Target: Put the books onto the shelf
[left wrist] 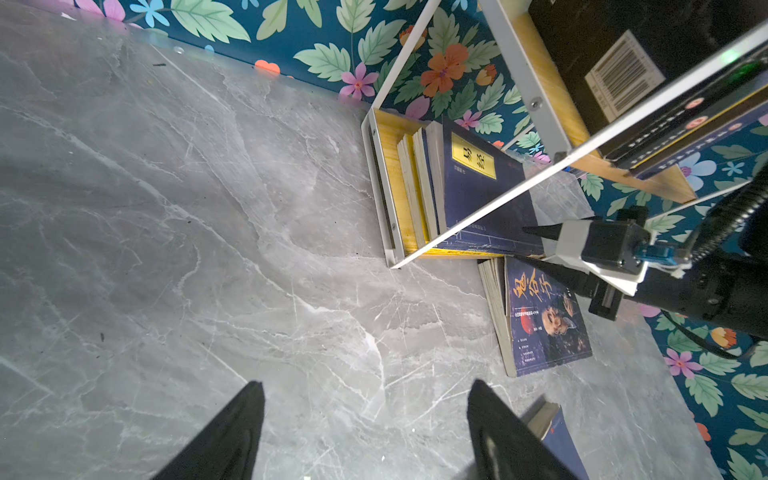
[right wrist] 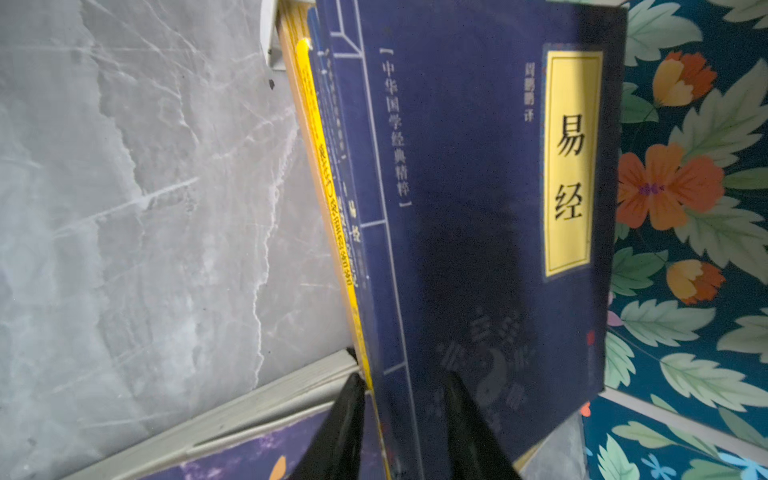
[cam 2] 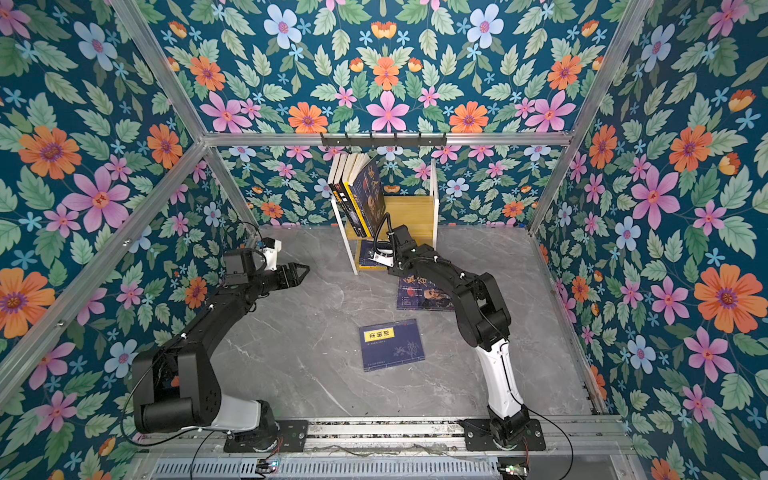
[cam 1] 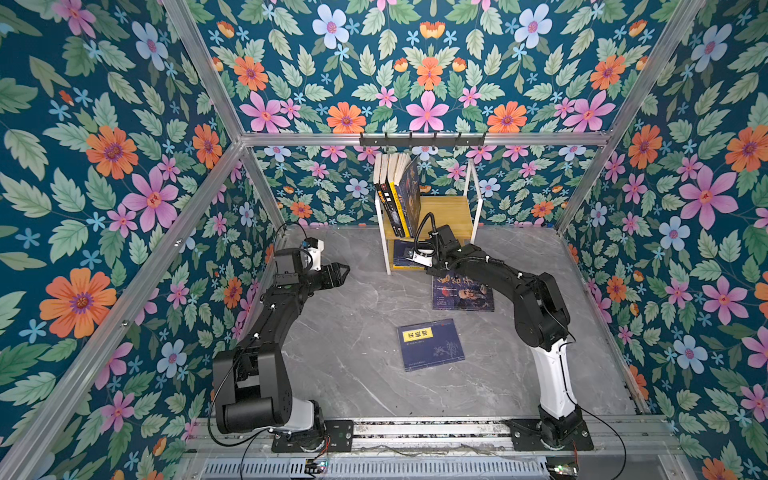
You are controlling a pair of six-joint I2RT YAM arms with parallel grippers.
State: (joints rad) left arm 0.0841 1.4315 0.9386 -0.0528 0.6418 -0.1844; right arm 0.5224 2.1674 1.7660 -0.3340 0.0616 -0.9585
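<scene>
- At the back of the desk (cam 1: 353, 332) we find the shelf (cam 1: 451, 210), with several upper books (cam 1: 397, 191) leaning on its top tier.
- On the lower tier, the right claw (right wrist: 403, 376) straddles one edge of the front navy book (right wrist: 478, 187). We cannot tell whether it pinches it.
- Over the desk's left side, the left claw (cam 1: 338, 274) hangs spread and empty.
- Flat on the desk lie a portrait book (cam 1: 463, 293) just before the shelf and a labelled book (cam 1: 430, 345) nearer us.
</scene>
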